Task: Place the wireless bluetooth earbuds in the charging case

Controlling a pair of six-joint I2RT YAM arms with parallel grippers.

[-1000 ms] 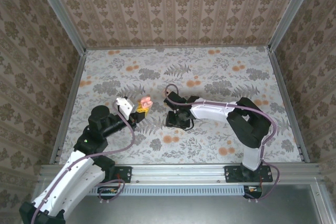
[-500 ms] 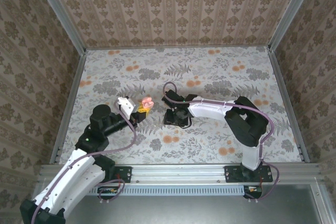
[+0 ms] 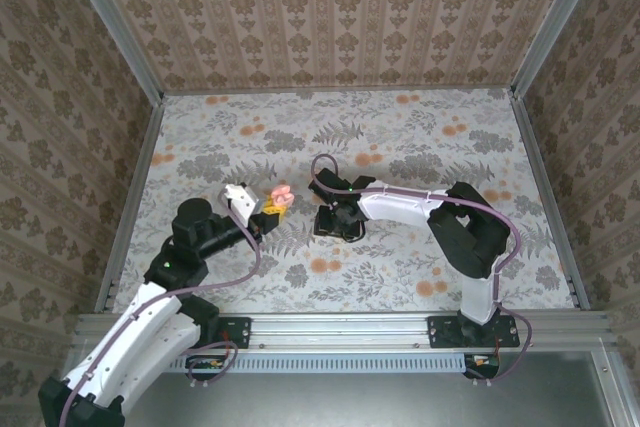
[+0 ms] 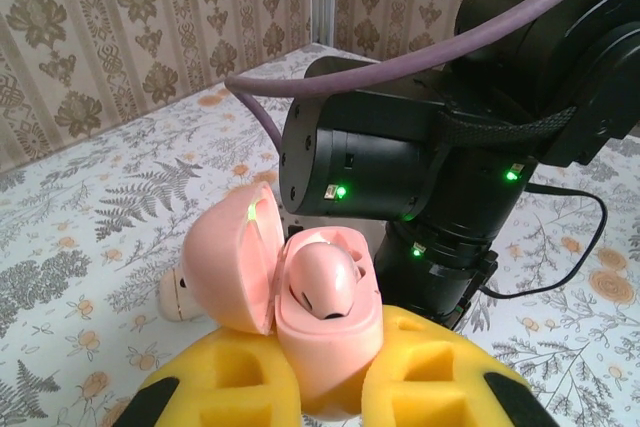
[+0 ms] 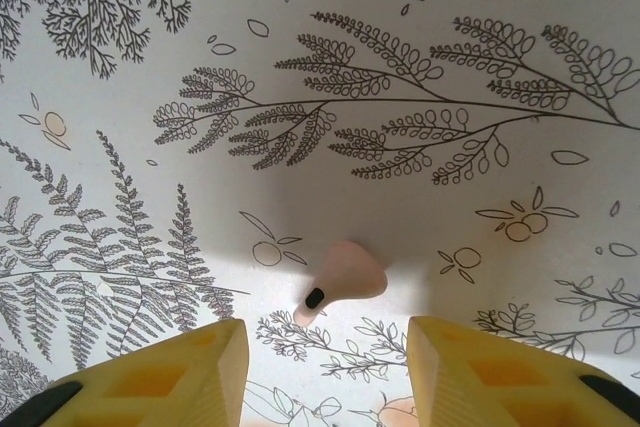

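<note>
My left gripper (image 3: pixel 267 210) is shut on the pink charging case (image 4: pixel 326 332), gripping its lower body between yellow pads (image 4: pixel 215 387). The case lid (image 4: pixel 232 265) stands open to the left, and one pink earbud (image 4: pixel 322 282) sits in the case. In the top view the case (image 3: pixel 279 194) hangs just left of my right gripper (image 3: pixel 336 225). The right gripper (image 5: pixel 328 372) points down at the table, open. A second earbud (image 5: pixel 345 277) lies loose on the cloth just beyond its fingertips, touching neither pad. From the left wrist, a cream earbud (image 4: pixel 178 294) peeks out behind the lid.
The floral cloth (image 3: pixel 420 147) covers the whole table, with patterned walls on three sides and metal rails (image 3: pixel 135 197) along the edges. The right arm's black wrist (image 4: pixel 400 162) and purple cable stand close behind the case.
The right gripper has shifted slightly left toward the case and its fingers have spread a little. The left gripper and the case have barely moved.
</note>
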